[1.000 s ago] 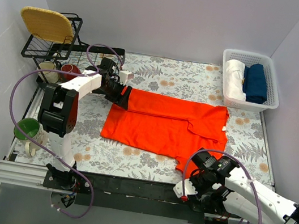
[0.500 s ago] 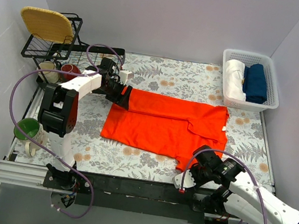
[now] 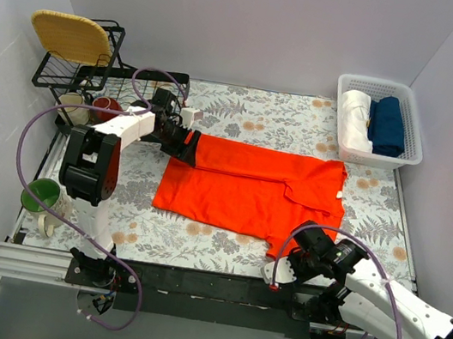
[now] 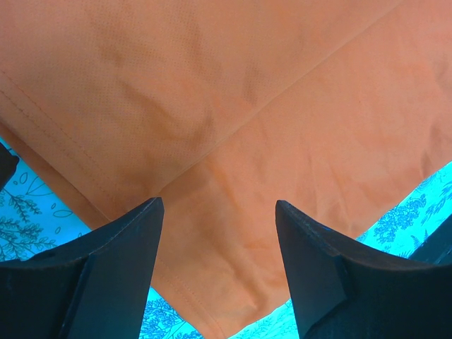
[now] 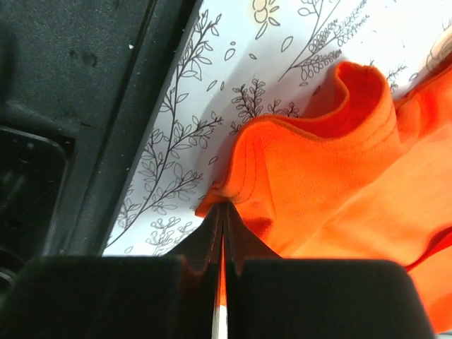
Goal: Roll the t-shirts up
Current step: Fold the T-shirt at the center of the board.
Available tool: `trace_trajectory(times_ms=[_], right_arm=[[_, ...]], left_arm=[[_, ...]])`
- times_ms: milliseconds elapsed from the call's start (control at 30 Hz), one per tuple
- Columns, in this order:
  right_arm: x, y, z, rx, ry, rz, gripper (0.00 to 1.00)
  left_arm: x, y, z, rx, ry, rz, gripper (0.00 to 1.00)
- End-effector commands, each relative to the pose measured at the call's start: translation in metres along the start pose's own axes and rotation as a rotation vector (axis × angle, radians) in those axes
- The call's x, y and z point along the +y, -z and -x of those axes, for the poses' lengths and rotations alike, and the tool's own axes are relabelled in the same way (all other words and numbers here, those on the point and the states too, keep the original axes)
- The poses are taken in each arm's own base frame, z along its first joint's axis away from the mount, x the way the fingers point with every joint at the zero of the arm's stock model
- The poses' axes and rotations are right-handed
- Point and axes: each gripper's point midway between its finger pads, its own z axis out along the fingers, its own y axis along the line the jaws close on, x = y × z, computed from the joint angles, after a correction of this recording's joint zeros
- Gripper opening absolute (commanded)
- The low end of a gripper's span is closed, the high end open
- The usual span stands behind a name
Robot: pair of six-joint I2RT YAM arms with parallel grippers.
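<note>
- Three views, and each gives something of its own. Only the overhead one takes in the whole t-shirt (image 3: 248, 195), spread flat near the middle of the flower-printed tabletop (image 3: 254, 109), with an arm at either end.
- The overhead view alone also shows the surroundings. A white basket (image 3: 415, 136) at the far right holds a white roll (image 3: 357, 117) and a dark blue roll (image 3: 388, 125). A black wire rack (image 3: 102, 79) stands at the far left with a woven yellow tray (image 3: 71, 35) on it. A red mug (image 3: 107, 104) and a beige mug (image 3: 72, 104) sit beside the rack, and a green mug (image 3: 42, 193) sits nearer.
- Only the right wrist view shows the pinch. The right claw (image 5: 222, 212) is closed tight, its fingers pressed together on the stitched hem of a sleeve. The cloth bunches and lifts just beyond the tips, close to the black rail (image 5: 70, 106).
- Only the left wrist view shows the left claw (image 4: 217, 212) standing wide, its fingers well apart over orange cloth crossed by a diagonal crease. Whether the tips touch the cloth cannot be told.
- The t-shirt's long axis runs left to right. The neck end, with its small white tag (image 3: 340, 195), points right, and the bottom hem lies to the left. One sleeve juts toward the near edge.
- The left arm rises from its base with the elbow up and the forearm angled right, and its claw is at the shirt's far left corner.
- The right arm lies low along the near edge, reaching leftward, with its claw at the tip of the near sleeve.
</note>
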Motion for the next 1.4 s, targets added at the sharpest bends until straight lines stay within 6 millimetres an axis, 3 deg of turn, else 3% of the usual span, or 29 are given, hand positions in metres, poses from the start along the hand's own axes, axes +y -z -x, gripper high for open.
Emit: trace_trajectory(times_ms=[0,100,167,300,400,433,500,700,1000,1167,1367], right_arm=[[-0.009,0.022,0.02,-0.077,-0.069,-0.012,0.01],[-0.011,0.049,0.044,-0.177,-0.093,0.015,0.01],[0.005,0.058,0.049,-0.196,-0.122,0.083,0.01],[0.013,0.067,0.05,-0.199,-0.164,0.098,0.01],[0.018,0.059,0.047,-0.194,-0.144,0.103,0.01],[0.026,0.052,0.043,-0.185,-0.13,0.135,0.11],[0.025,0.046,0.041,-0.175,-0.085,0.142,0.26],[0.038,0.026,0.036,-0.178,0.019,0.244,0.41],[0.042,0.018,0.037,-0.214,0.158,0.263,0.43],[0.037,0.008,0.023,-0.129,0.125,0.273,0.43],[0.036,0.007,0.027,-0.155,0.154,0.276,0.43]], left_arm=[[-0.001,0.005,0.013,-0.032,-0.004,-0.012,0.64],[-0.001,0.005,0.014,-0.037,0.001,-0.016,0.64],[-0.003,0.006,0.015,-0.037,0.004,-0.022,0.64],[-0.005,0.008,0.018,-0.044,0.012,-0.022,0.64],[-0.008,0.011,0.019,-0.046,0.018,-0.027,0.64],[-0.009,0.012,0.02,-0.049,0.019,-0.028,0.64],[-0.009,0.012,0.018,-0.041,0.022,-0.031,0.64],[-0.006,0.006,0.006,-0.013,0.027,-0.031,0.64],[-0.003,0.004,-0.005,-0.004,0.04,-0.006,0.64],[-0.003,0.002,-0.007,0.0,0.054,-0.008,0.64],[0.002,-0.003,-0.007,0.01,0.052,-0.004,0.63]])
